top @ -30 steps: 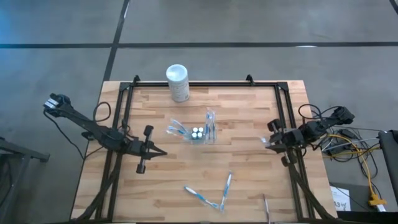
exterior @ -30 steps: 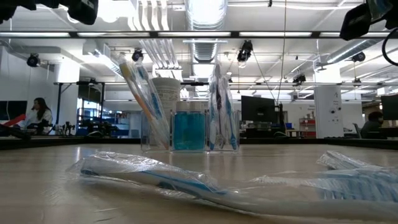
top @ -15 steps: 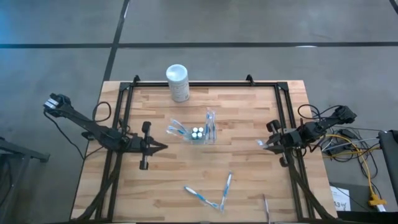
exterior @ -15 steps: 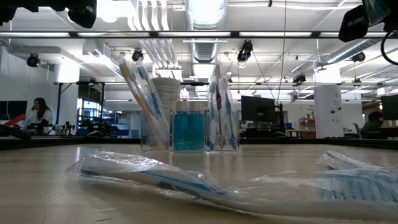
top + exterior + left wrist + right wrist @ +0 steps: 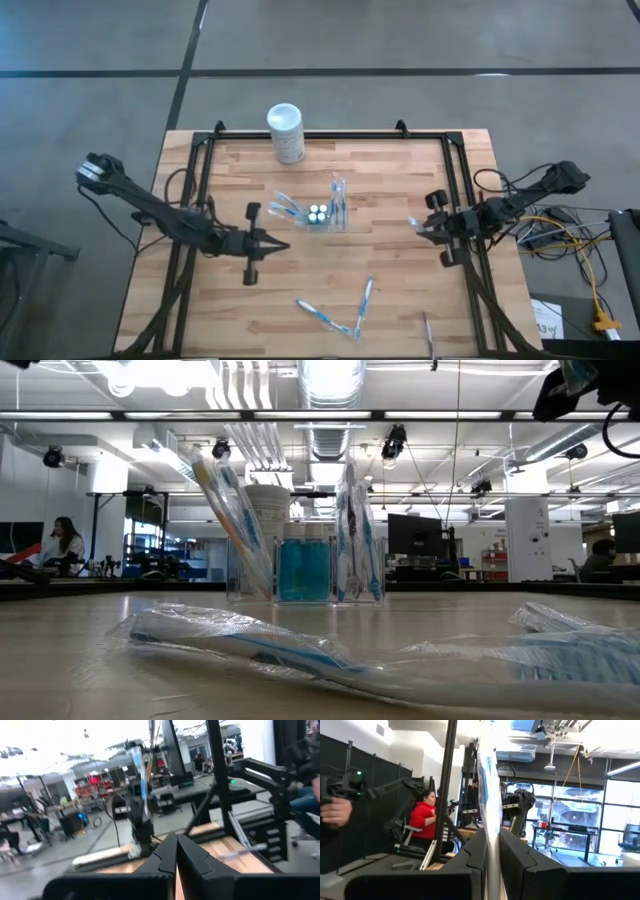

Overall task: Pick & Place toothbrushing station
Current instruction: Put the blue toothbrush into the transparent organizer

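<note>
The left claw (image 5: 283,246), closed and empty, is being advanced toward the frame's centre. The right claw (image 5: 418,226), gripping a wrapped toothbrush (image 5: 490,795), is being edged inward. The clear holder (image 5: 322,214) is standing mid-worktop (image 5: 400,290); delivery is judged imminent.

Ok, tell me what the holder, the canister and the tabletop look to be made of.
Holder: clear, glossy plastic, likely; the room shows through its walls. Canister: white, probably matte plastic, with a pale label. Tabletop: light wood in joined strips, like butcher block, with a dull sheen.
</note>
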Motion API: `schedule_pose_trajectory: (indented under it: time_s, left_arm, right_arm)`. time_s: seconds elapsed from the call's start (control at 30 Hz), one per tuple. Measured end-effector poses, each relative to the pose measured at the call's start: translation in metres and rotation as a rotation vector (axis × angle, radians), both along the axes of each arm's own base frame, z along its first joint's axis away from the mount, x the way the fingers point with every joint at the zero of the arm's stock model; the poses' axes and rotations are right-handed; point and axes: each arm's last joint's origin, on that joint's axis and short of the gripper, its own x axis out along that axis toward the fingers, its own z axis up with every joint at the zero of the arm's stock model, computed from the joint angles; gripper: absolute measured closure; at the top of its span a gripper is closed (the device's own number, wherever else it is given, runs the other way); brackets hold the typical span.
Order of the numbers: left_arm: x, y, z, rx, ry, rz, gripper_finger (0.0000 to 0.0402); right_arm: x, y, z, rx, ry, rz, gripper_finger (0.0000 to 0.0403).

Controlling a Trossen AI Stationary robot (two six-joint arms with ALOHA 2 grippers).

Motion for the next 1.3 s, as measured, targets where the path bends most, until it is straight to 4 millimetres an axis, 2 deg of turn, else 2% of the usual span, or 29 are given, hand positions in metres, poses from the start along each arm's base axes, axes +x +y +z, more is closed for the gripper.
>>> schedule_pose_trajectory:
  time_s: [0.2,0.33,0.57,0.7,0.8,1.0,1.3]
  left_arm:
    - [0.033,-0.007,0.023,-0.003,-0.067,0.073,0.0361]
    - [0.053,-0.005,0.029,-0.024,-0.066,0.094,0.0325]
    - [0.082,-0.003,0.031,-0.004,-0.061,0.108,0.0253]
    - [0.095,-0.007,0.033,0.068,-0.089,0.129,0.0224]
    - [0.103,-0.011,0.036,0.131,-0.113,0.127,0.0214]
    - [0.114,-0.015,0.045,0.127,-0.144,0.098,0.0211]
    - [0.115,-0.019,0.049,0.136,-0.172,-0.012,0.0211]
  right_arm:
    - [0.008,0.004,0.002,0.008,-0.048,-0.008,0.0374]
    - [0.019,0.009,0.007,-0.012,-0.027,-0.014,0.0374]
    - [0.054,0.025,0.035,-0.077,0.002,-0.057,0.0374]
    - [0.08,0.036,0.05,-0.115,0.008,-0.068,0.0374]
    - [0.098,0.046,0.057,-0.164,0.006,-0.054,0.0374]
    - [0.122,0.057,0.067,-0.21,-0.005,-0.062,0.0374]
    - [0.142,0.06,0.069,-0.221,0.008,-0.089,0.0374]
